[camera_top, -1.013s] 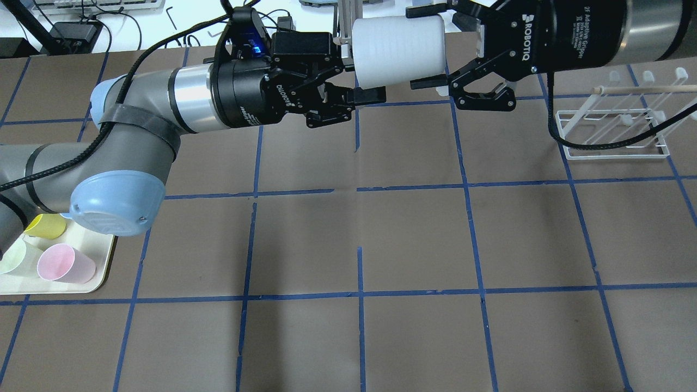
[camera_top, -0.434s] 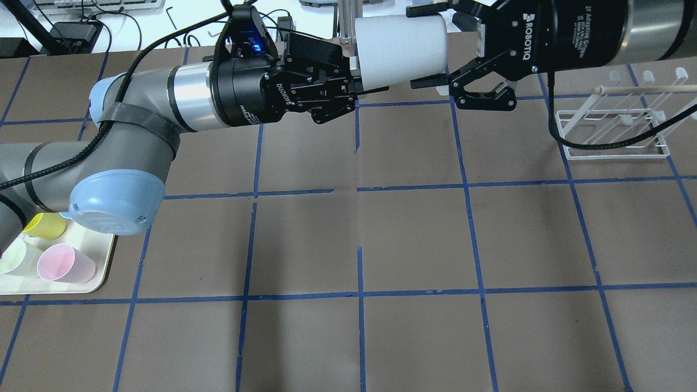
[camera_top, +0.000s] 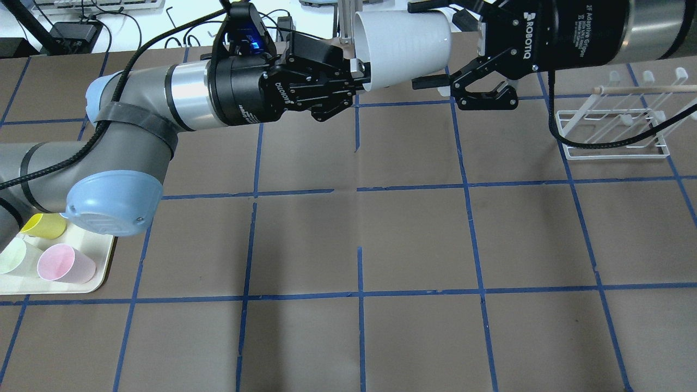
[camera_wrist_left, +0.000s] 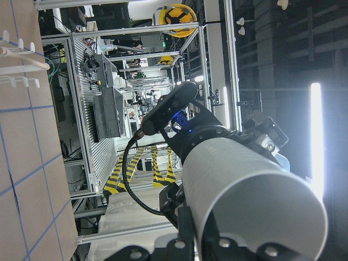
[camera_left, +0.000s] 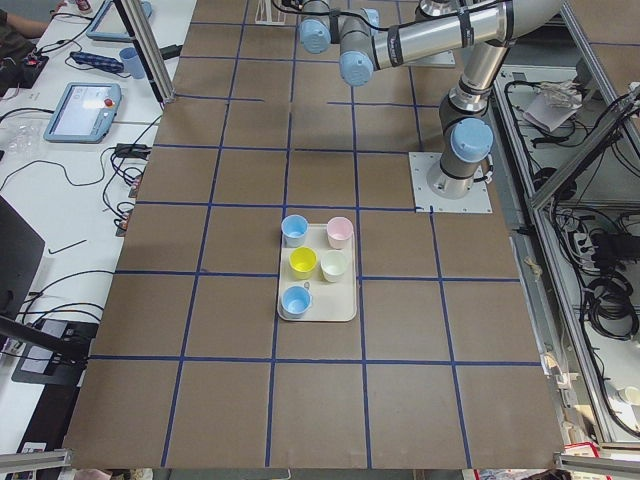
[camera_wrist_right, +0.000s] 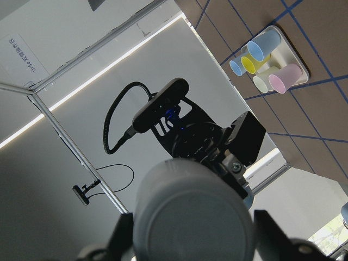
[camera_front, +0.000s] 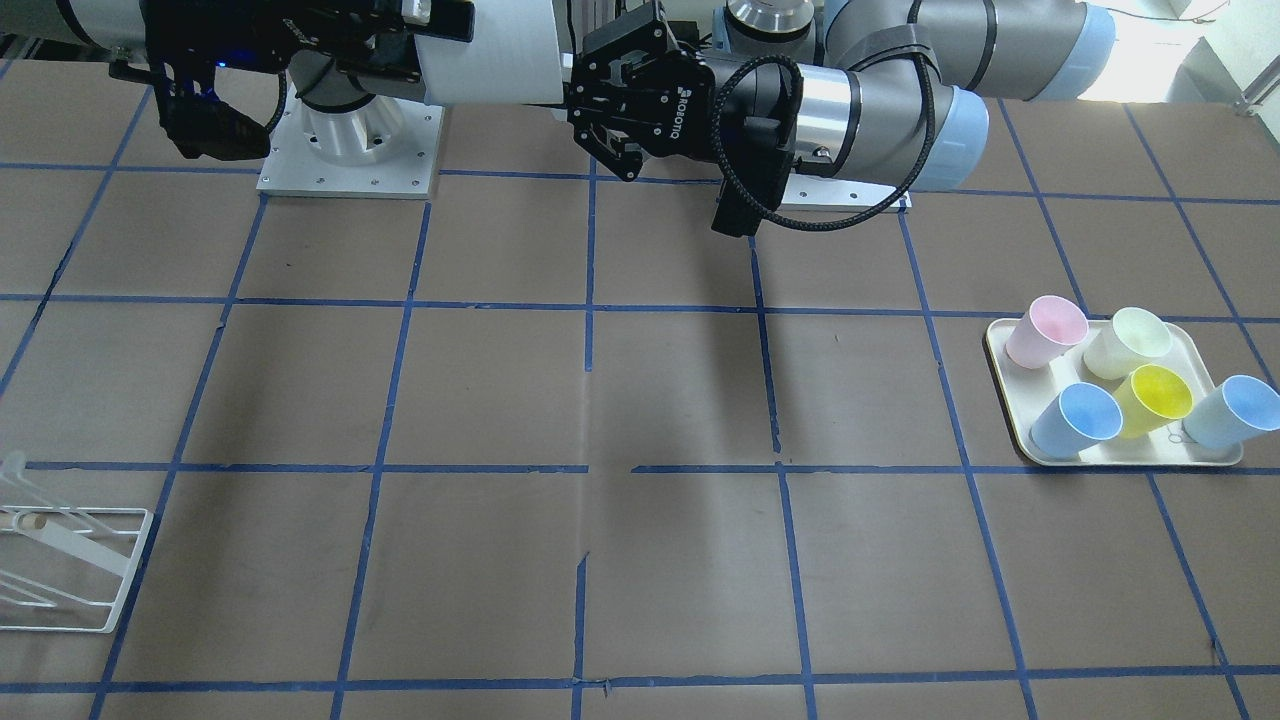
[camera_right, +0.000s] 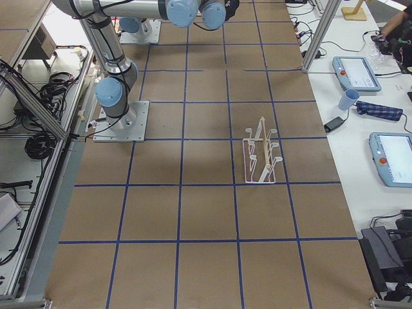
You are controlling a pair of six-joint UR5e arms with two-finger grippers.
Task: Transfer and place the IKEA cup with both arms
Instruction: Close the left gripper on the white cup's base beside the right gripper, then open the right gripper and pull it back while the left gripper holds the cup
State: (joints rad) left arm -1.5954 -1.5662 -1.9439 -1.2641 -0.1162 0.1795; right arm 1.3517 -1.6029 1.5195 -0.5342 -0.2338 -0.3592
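Observation:
The IKEA cup is pale grey and lies on its side high above the far middle of the table, its open rim toward my left arm. My left gripper is shut on the cup's rim, pinching the wall. My right gripper is closed around the cup's body near its base, one finger on either side. The front-facing view shows the cup between the left gripper and the right gripper. The right wrist view shows the cup's base; the left wrist view shows its side.
A cream tray on my left holds pink, cream-green, yellow and two light blue cups; it also shows in the overhead view. A white wire rack stands at the far right. Blue tape lines grid the brown table.
My left gripper has gone from open around the cup's rim to shut on it. The cup has tilted a little, its rim end higher. The right gripper has barely moved.

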